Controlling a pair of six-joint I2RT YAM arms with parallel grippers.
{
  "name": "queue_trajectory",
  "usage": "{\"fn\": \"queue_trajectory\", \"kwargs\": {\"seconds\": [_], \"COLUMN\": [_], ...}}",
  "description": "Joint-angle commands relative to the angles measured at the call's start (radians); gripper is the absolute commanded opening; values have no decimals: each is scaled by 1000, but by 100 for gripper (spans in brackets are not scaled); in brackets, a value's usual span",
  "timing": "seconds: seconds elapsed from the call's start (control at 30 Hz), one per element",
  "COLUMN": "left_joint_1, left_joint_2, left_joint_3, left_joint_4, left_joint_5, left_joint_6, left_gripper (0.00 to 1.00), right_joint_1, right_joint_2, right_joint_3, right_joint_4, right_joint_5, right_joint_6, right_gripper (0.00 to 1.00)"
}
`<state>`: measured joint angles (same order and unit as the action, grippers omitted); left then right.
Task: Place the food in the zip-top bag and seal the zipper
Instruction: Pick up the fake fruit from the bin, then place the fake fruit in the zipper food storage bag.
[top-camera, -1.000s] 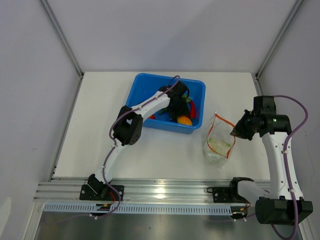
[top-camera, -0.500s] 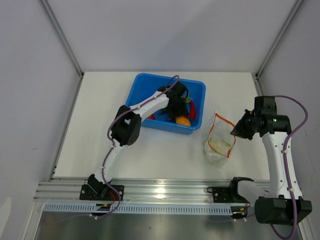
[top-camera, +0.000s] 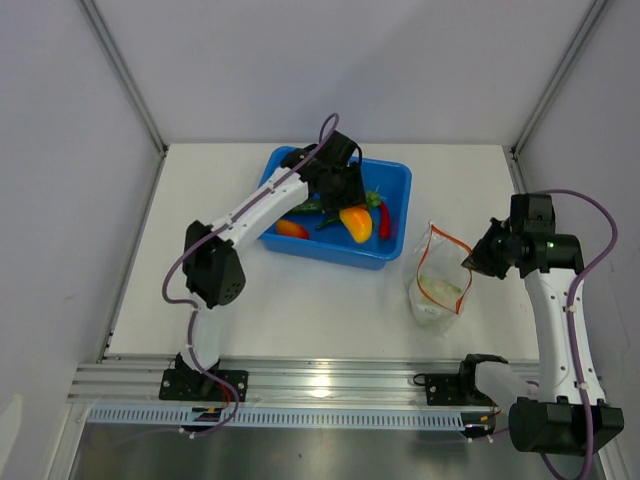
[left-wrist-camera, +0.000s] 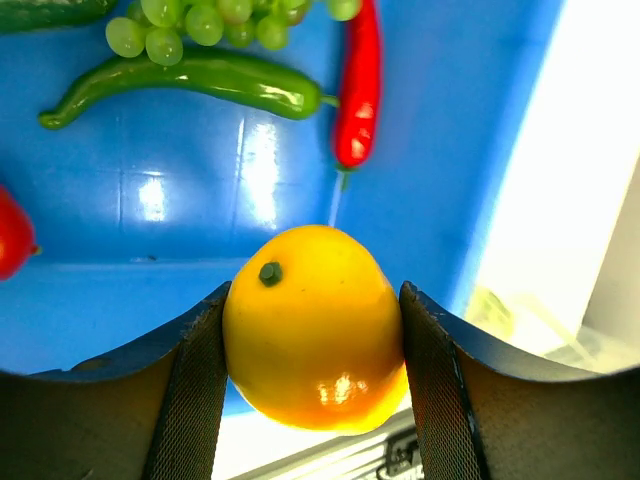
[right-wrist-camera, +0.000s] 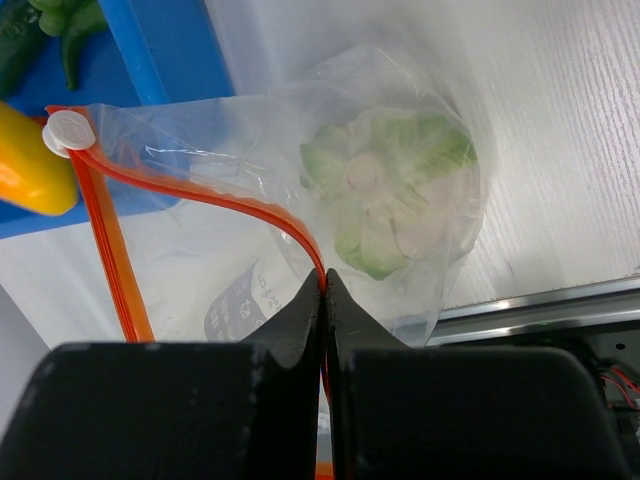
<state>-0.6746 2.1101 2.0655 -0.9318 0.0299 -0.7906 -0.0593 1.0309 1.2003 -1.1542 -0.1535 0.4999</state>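
The only print in sight is a dark patch (right-wrist-camera: 245, 300) low on the clear bag (right-wrist-camera: 250, 200), just left of the right gripper (right-wrist-camera: 323, 285); its small white letters are too blurred to read. No other label or brand shows.

The right gripper is closed tight, pinching the orange-red zipper (right-wrist-camera: 200, 195) at the bag's mouth. From the pinch the strip curves away up and left to a white slider (right-wrist-camera: 62, 130). A white and green cauliflower (right-wrist-camera: 385, 190) lies inside the bag, just beyond the fingertips and slightly right. The bag rests on the white table (top-camera: 300, 300).

The left gripper (left-wrist-camera: 312, 300) holds a yellow-orange fruit (left-wrist-camera: 315, 335) between its two pads, jaws fairly wide around it, over the blue tub (left-wrist-camera: 200, 200). Ahead of this gripper, on the tub floor, lie a red chili (left-wrist-camera: 358, 90), a long green pepper (left-wrist-camera: 190, 80) to its left, and green grapes (left-wrist-camera: 200, 20) beyond the pepper. A dark cucumber (left-wrist-camera: 50, 10) shows at the far left corner, and a red fruit (left-wrist-camera: 10, 235) sits at the left edge. The tub's right wall stands between this gripper and the bag.
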Motion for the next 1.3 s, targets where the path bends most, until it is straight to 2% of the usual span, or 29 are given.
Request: {"fn": "queue_trajectory", "kwargs": {"seconds": [0.0, 0.27, 0.4, 0.67, 1.1, 1.27], "left_joint_1": [3, -23, -59, -138, -287, -316], "left_joint_2": [-110, -280, -369, -377, -265, -259], "left_joint_3": [-33, -93, -160, -143, 27, -4], "left_joint_4": [31, 113, 211, 303, 329, 349], "left_joint_5": [22, 105, 235, 360, 361, 337], "left_joint_6": [56, 197, 252, 286, 361, 375], "left_gripper": [1, 1, 0, 1, 1, 0], "right_joint_1": [-5, -5, -2, 1, 3, 1], "right_joint_2": [-12, -2, 8, 11, 12, 11], "right_joint_3": [-18, -120, -134, -145, -173, -163], "right_joint_4": [-2, 71, 96, 125, 116, 120], "right_joint_5": [0, -122, -176, -233, -339, -363], "right_joint_6": [-14, 11, 15, 42, 81, 100], "right_gripper": [0, 0, 0, 0, 0, 0]}}
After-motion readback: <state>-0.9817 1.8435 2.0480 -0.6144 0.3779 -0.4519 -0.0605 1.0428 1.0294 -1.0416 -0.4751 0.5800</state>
